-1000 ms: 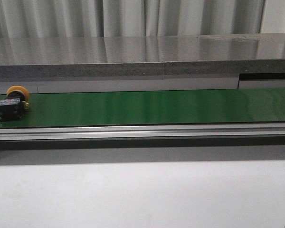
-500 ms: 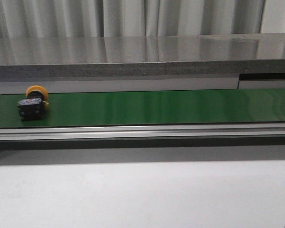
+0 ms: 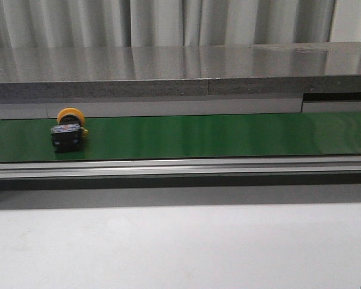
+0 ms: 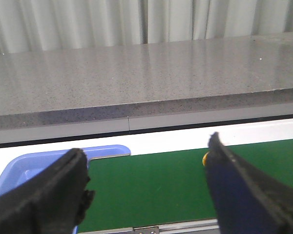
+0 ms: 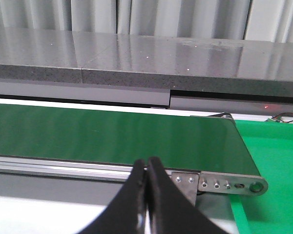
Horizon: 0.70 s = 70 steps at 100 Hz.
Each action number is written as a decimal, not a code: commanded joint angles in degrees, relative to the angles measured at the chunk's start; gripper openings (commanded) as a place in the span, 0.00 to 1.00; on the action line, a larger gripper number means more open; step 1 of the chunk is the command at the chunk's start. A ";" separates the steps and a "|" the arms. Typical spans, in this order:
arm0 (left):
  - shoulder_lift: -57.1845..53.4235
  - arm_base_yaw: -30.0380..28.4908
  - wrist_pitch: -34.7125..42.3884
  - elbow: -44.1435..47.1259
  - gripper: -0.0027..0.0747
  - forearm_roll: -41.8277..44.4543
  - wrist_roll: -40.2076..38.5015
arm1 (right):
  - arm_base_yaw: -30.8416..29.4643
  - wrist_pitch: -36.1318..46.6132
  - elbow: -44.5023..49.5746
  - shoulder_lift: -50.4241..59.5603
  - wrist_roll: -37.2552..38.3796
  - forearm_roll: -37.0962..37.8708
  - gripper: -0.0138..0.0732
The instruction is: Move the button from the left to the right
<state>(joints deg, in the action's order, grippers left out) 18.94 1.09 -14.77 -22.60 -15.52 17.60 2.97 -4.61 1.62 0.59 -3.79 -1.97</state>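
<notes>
The button (image 3: 67, 130), with a yellow-orange cap and a black body, lies on the green conveyor belt (image 3: 216, 135) at its left part in the front view. No gripper shows in the front view. In the left wrist view my left gripper (image 4: 146, 187) is open and empty above the belt; a sliver of the yellow cap (image 4: 205, 158) peeks out beside one finger (image 4: 239, 190). In the right wrist view my right gripper (image 5: 146, 168) is shut and empty, over the belt's near rail by its end.
A grey stone-like shelf (image 3: 180, 69) runs behind the belt. An aluminium rail (image 3: 180, 167) edges the belt's front. A blue tray (image 4: 24, 165) sits at the belt's left end. A green mat (image 5: 276, 170) lies beyond the belt's right end roller (image 5: 256, 186).
The button has travelled to the right along the belt, from the far left edge to a spot further in. No gripper has touched it.
</notes>
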 commanded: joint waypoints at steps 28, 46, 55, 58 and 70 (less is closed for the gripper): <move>0.43 0.47 4.56 -1.54 0.01 -0.48 -0.02 | -0.44 4.94 -0.92 1.16 -0.06 -0.27 0.08; 0.43 0.47 4.56 -1.54 0.01 -0.48 -0.02 | -0.44 4.94 -0.92 1.16 -0.06 -0.27 0.08; 0.43 0.47 4.56 -1.54 0.01 -0.48 -0.02 | -0.44 4.94 -0.92 1.16 -0.06 -0.27 0.08; 0.43 0.47 4.56 -1.54 0.01 -0.48 -0.02 | -0.44 4.94 -0.92 1.16 -0.06 -0.27 0.08; 0.43 0.47 4.56 -1.54 0.01 -0.48 -0.02 | -0.44 5.04 -0.92 1.16 -0.06 -0.27 0.08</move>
<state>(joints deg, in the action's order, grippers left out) 18.94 1.09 -14.77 -22.57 -15.52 17.60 2.97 -4.61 1.62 0.59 -3.79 -1.97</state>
